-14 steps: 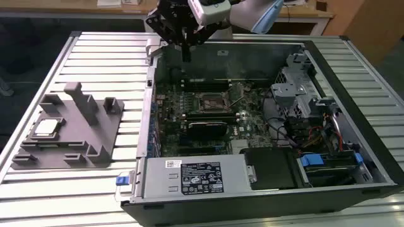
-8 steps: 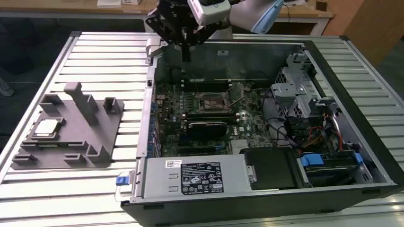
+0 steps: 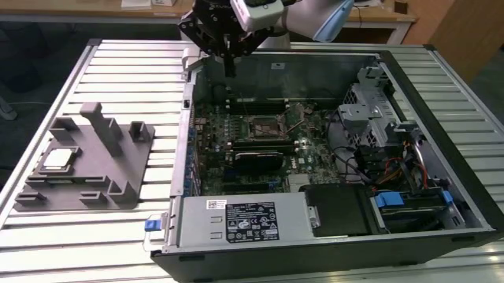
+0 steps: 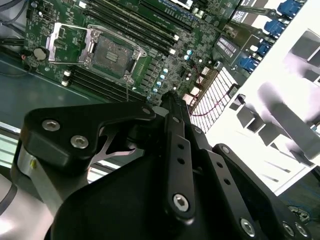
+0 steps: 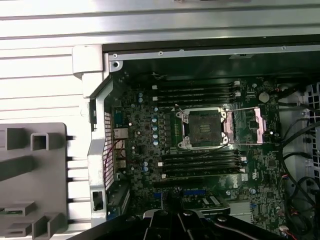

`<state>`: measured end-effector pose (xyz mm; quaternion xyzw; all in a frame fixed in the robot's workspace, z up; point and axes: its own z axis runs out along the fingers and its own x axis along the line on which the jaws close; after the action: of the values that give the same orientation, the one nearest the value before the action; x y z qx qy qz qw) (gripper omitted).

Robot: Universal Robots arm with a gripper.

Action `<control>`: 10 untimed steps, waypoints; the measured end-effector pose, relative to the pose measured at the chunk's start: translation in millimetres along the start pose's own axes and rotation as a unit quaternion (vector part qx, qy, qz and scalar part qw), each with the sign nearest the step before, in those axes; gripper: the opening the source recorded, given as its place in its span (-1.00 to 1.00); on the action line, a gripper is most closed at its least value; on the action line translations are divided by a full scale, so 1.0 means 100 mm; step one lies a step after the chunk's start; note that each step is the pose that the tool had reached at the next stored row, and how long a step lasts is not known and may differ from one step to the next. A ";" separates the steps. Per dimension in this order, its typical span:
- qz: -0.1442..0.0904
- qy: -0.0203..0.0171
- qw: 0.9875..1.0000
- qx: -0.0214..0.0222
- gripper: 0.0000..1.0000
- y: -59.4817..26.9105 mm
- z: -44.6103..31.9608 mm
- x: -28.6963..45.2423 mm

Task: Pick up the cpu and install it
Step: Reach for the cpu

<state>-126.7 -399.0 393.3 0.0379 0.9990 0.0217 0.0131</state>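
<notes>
Claw (image 3: 228, 69) hangs over the rim of the open PC case (image 3: 183, 112), at the wall farthest from the camera in the exterior view. Its tips are pressed together w/ nothing pinched; the second wrist view shows them as one narrow black stack (image 4: 171, 102) above the board.

The cpu (image 3: 60, 159) lies flat, silver top up, in a recess of the grey tray (image 3: 118, 171) on the slatted worktop (image 3: 118, 76). That is to the exterior view's left of the case and well apart from the claw.

On the green motherboard (image 5: 145, 130) the socket (image 5: 202, 127) stands open, dark contact field showing, w/ its metal frame (image 5: 252, 122) swung out just beside it. RAM slots (image 5: 200, 92) run along both sides of the socket.
</notes>
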 end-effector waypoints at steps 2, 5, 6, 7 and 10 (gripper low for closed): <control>0.000 0.000 1.000 0.000 -0.79 -0.001 0.000 0.014; 0.000 0.000 1.000 0.000 -0.79 -0.003 -0.001 0.045; 0.000 0.000 1.000 0.000 -0.79 -0.004 -0.002 0.055; 0.000 0.000 1.000 0.000 -0.79 -0.004 -0.001 0.063; 0.000 0.000 1.000 0.000 -0.79 -0.006 -0.002 0.082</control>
<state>-134.9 -398.9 393.3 0.0379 0.9990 0.0217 0.0131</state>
